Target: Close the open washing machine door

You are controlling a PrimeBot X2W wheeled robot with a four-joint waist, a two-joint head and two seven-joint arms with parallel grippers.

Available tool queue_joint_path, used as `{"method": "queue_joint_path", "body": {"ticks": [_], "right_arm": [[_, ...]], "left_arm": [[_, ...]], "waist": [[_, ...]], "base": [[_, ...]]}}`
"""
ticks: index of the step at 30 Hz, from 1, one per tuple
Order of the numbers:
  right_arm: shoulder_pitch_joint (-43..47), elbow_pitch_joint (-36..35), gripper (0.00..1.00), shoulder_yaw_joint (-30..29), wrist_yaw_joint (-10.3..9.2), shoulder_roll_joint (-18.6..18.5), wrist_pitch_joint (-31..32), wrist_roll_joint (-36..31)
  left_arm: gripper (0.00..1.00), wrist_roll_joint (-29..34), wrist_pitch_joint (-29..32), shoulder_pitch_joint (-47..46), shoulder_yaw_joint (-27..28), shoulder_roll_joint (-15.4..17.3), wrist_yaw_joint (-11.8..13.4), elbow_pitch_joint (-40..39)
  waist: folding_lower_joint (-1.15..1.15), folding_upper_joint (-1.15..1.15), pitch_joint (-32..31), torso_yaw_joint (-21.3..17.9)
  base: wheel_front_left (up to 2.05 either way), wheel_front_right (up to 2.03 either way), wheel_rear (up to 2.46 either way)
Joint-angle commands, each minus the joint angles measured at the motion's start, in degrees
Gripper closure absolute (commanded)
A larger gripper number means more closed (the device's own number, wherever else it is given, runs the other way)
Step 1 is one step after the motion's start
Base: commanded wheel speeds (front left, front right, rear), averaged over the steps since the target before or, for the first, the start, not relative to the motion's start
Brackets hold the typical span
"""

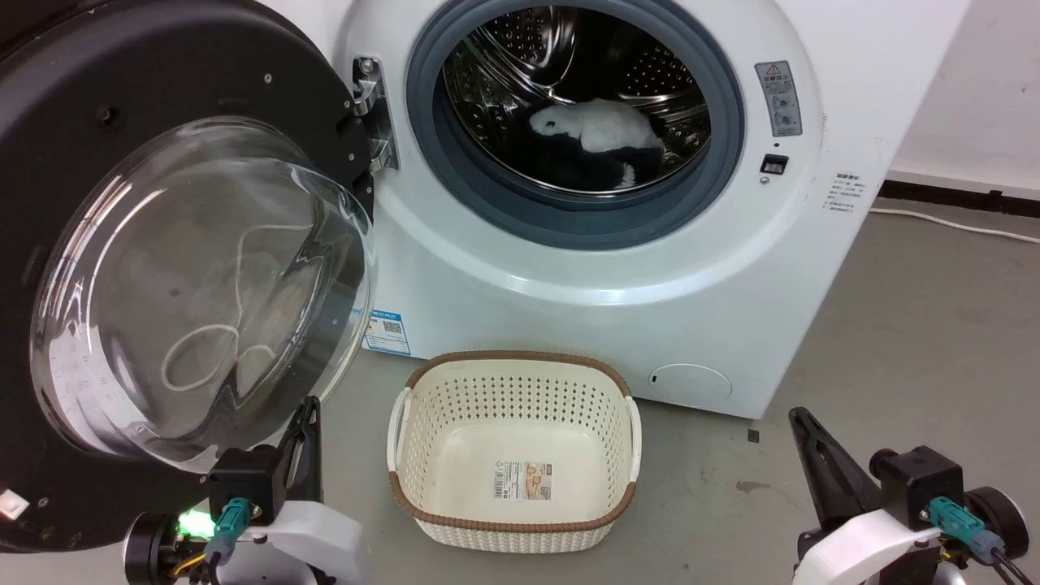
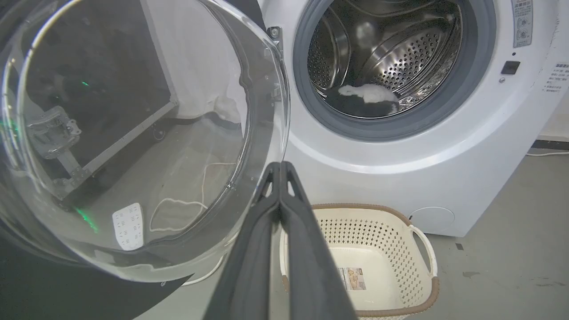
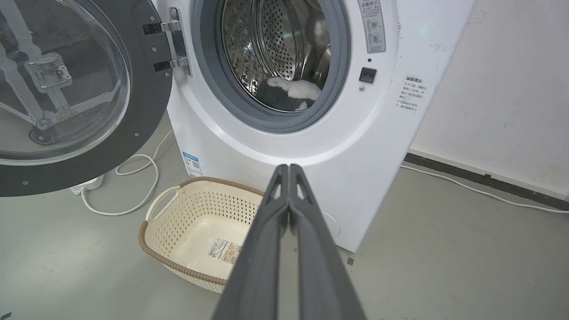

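The washing machine (image 1: 585, 268) stands white and front-loading, its steel drum exposed with a black and white garment (image 1: 597, 134) inside. The washing machine door (image 1: 203, 276) is swung wide open to the left on its hinge (image 1: 370, 114), its glass bowl bulging toward me. My left gripper (image 1: 307, 406) is shut and empty, its tips just below the bowl's lower right edge; whether it touches the glass I cannot tell. In the left wrist view the gripper (image 2: 281, 165) points at the bowl's rim (image 2: 284, 111). My right gripper (image 1: 800, 416) is shut and empty, low right, apart from the machine.
A cream perforated laundry basket (image 1: 439, 504) with a brown rim sits empty on the grey floor before the machine, between my arms. A white cable (image 3: 142, 178) lies on the floor under the door. A wall with a black skirting (image 3: 489, 182) runs on the right.
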Motion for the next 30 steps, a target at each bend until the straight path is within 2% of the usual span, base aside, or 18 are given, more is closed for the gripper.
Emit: {"method": "queue_joint_path", "body": {"ticks": [1, 21, 22, 30], "right_arm": [[-0.8, -0.3, 1.0, 0.0, 0.05, 0.0, 0.1, -0.4], [-0.8, -0.3, 1.0, 0.0, 0.05, 0.0, 0.1, -0.4], [0.0, 0.0, 0.0, 0.0, 0.0, 0.0, 0.0, 0.0], [0.3, 0.4, 0.0, 0.2, 0.0, 0.0, -0.6, 0.9]], "left_arm": [[1.0, 0.1, 0.0, 0.6, 0.1, 0.0, -0.3, -0.2], [1.0, 0.1, 0.0, 0.6, 0.1, 0.0, -0.3, -0.2], [0.0, 0.0, 0.0, 0.0, 0.0, 0.0, 0.0, 0.0], [0.0, -1.0, -0.6, 0.2, -0.4, 0.0, -0.1, 0.4]], "waist": [[0.0, 0.0, 0.0, 0.0], [0.0, 0.0, 0.0, 0.0], [0.0, 0.0, 0.0, 0.0], [0.0, 0.0, 0.0, 0.0]], "base": [[0.0, 0.0, 0.0], [0.0, 0.0, 0.0], [0.0, 0.0, 0.0], [0.0, 0.0, 0.0]]}}
